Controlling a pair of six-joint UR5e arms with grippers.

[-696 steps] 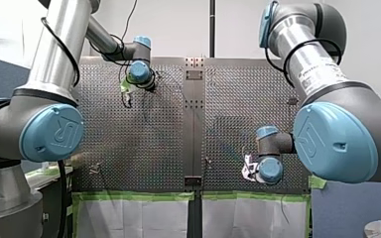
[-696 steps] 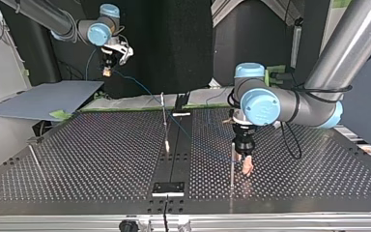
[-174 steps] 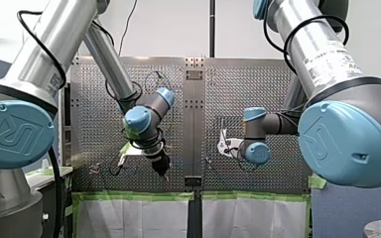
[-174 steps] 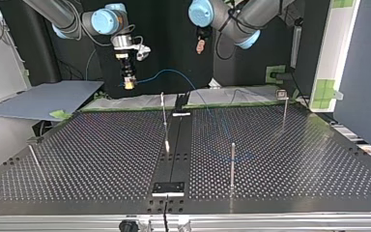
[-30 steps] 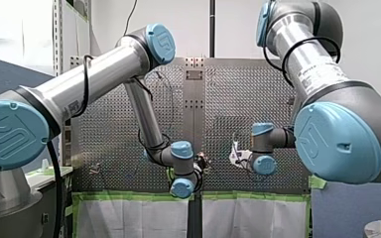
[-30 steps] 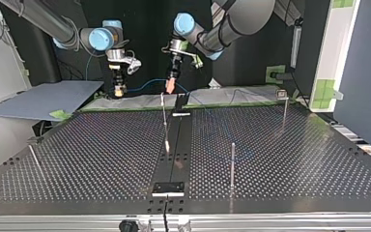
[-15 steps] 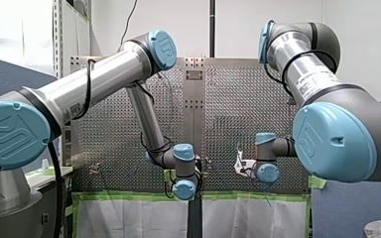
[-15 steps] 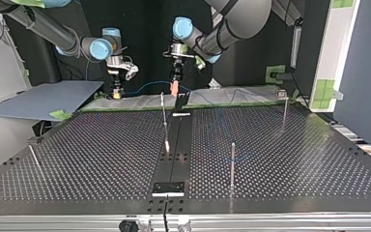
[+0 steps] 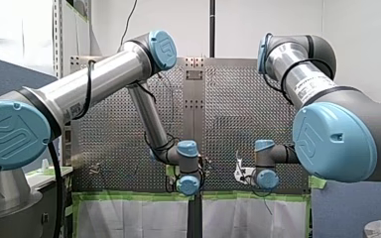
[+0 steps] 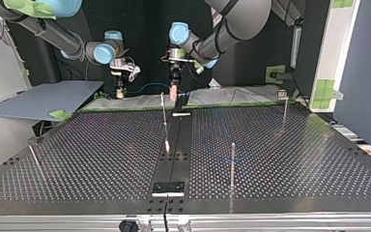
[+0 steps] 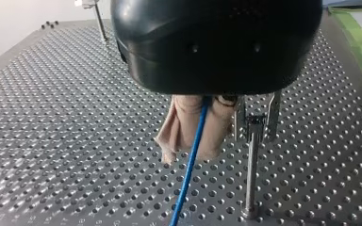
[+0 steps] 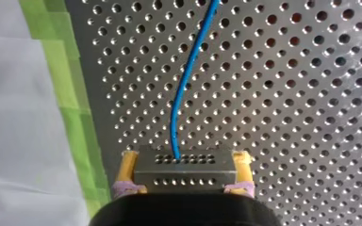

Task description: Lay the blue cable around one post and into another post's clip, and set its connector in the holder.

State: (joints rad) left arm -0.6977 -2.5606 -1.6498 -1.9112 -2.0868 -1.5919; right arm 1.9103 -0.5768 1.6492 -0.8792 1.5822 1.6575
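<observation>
My left gripper [image 11: 193, 150] has beige pads shut on the thin blue cable [image 11: 188, 179]. It hangs just above the perforated table, close beside a slim post with a metal clip [image 11: 254, 120] on top. In the top view it is the left gripper [image 10: 174, 92] beside the clip post [image 10: 164, 111] at the far edge. My right gripper [image 12: 183, 162] has yellow pads shut on the grey perforated connector [image 12: 184, 172], with the blue cable [image 12: 184, 94] leading away from it. In the top view the right gripper [image 10: 120, 92] hangs to that post's left, and the cable [image 10: 147, 86] sags between the two grippers.
A plain post [image 10: 232, 164] stands in the middle right of the top view, with a faint run of cable by it. A post with a square head [image 10: 283, 96] stands far right, and a leaning rod [image 10: 33, 157] at the left. Green tape [image 12: 70, 94] edges the table near my right gripper.
My left gripper has sunk lower toward the table's far edge in the top view. My left gripper has brought the cable down beside the clip post.
</observation>
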